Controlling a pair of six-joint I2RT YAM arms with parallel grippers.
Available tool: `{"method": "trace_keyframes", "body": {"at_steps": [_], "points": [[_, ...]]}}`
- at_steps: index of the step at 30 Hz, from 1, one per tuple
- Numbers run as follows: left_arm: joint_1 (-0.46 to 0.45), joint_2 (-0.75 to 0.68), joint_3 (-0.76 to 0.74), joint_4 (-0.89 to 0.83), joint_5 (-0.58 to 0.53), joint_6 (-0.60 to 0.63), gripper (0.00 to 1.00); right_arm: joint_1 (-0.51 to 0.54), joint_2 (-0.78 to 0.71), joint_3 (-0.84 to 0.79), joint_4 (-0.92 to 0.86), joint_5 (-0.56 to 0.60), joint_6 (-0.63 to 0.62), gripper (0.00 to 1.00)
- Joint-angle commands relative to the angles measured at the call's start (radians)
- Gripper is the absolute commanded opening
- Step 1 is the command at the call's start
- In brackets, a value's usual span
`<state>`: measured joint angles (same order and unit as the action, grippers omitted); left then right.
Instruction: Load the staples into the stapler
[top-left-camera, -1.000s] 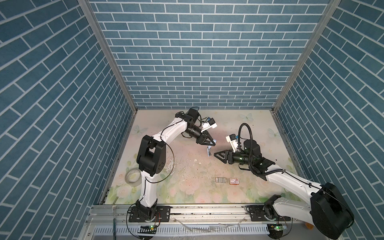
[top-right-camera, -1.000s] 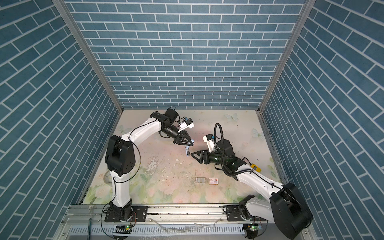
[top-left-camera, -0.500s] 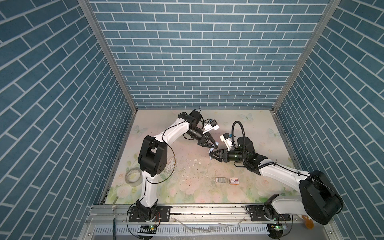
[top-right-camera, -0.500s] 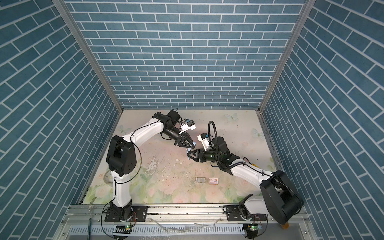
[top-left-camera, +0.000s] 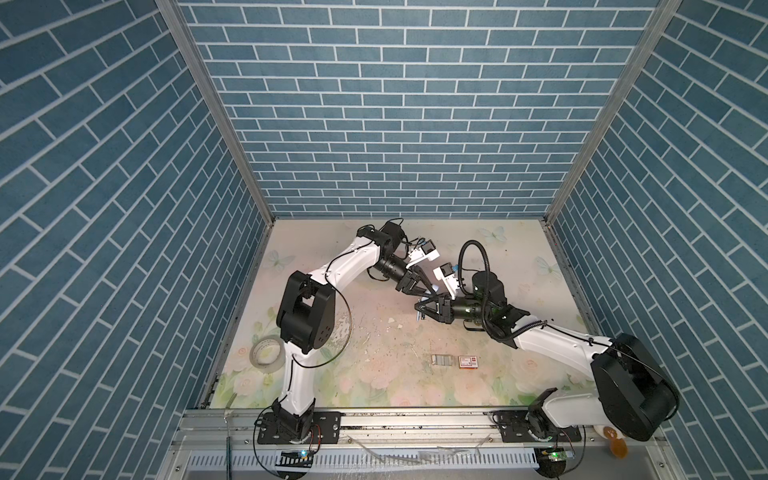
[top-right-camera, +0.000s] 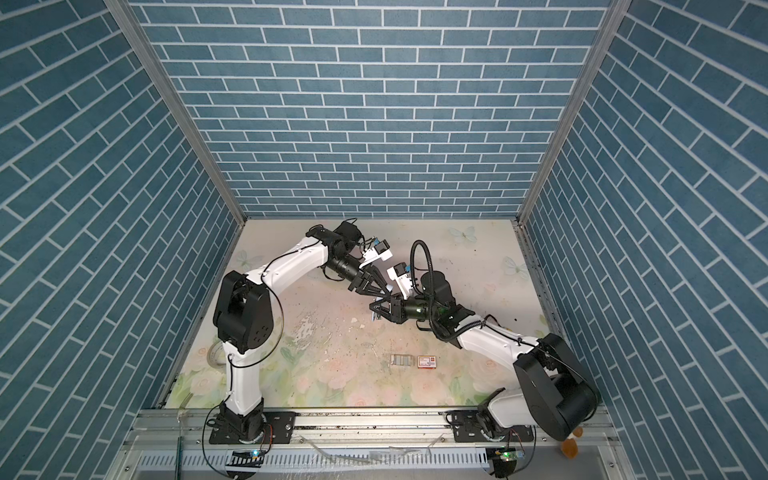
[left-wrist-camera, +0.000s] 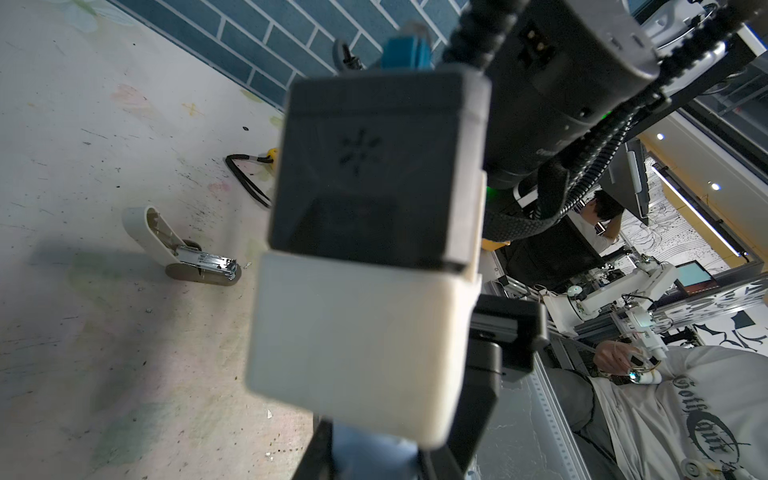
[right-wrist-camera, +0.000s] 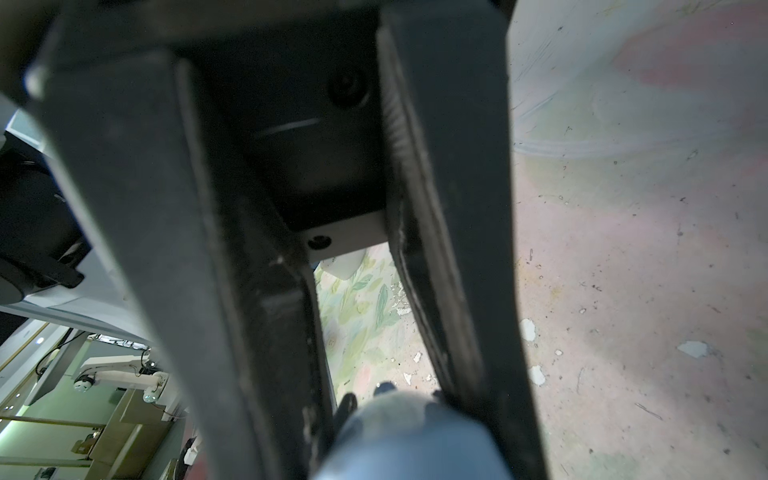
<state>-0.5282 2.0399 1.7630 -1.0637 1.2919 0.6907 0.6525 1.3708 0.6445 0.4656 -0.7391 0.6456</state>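
Observation:
A white stapler (left-wrist-camera: 183, 253) lies on the floor with its lid swung open and its metal magazine bare; only the left wrist view shows it. The staples (top-left-camera: 441, 360) (top-right-camera: 400, 360) fill a small pale tray near the front. Mid-table the two grippers meet tip to tip. My left gripper (top-left-camera: 424, 294) (top-right-camera: 379, 296) is shut on a light-blue object (top-left-camera: 420, 316) (top-right-camera: 376, 317), though I cannot tell what kind. The tips of my right gripper (top-left-camera: 417, 308) (top-right-camera: 371, 308) come together on that object. A blurred blue shape (right-wrist-camera: 415, 436) sits between dark fingers; I cannot tell what it is.
A red-and-white printed box (top-left-camera: 467, 362) lies just right of the tray. A roll of clear tape (top-left-camera: 267, 351) sits by the left wall. The right wrist camera housing (left-wrist-camera: 365, 249) blocks the middle of the left wrist view. White flakes dot the floor.
My right arm moved a little closer to the left gripper's tip, and its jaws closed from wide open. The left gripper stayed shut, shifting only slightly.

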Motion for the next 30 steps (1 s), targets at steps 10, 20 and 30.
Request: {"method": "trace_keyframes", "body": {"at_steps": [10, 20, 30], "points": [[0.014, -0.111, -0.114, 0.187, -0.142, -0.092, 0.58, -0.006, 0.0, 0.046, -0.155, 0.101, -0.009, 0.04], [0.13, -0.22, -0.257, 0.374, -0.351, -0.219, 0.61, -0.008, -0.003, 0.149, -0.555, 0.32, -0.129, 0.04], [0.233, -0.394, -0.411, 0.622, -0.768, -0.477, 0.61, 0.007, 0.179, 0.349, -0.908, 0.529, -0.14, 0.03]]}}
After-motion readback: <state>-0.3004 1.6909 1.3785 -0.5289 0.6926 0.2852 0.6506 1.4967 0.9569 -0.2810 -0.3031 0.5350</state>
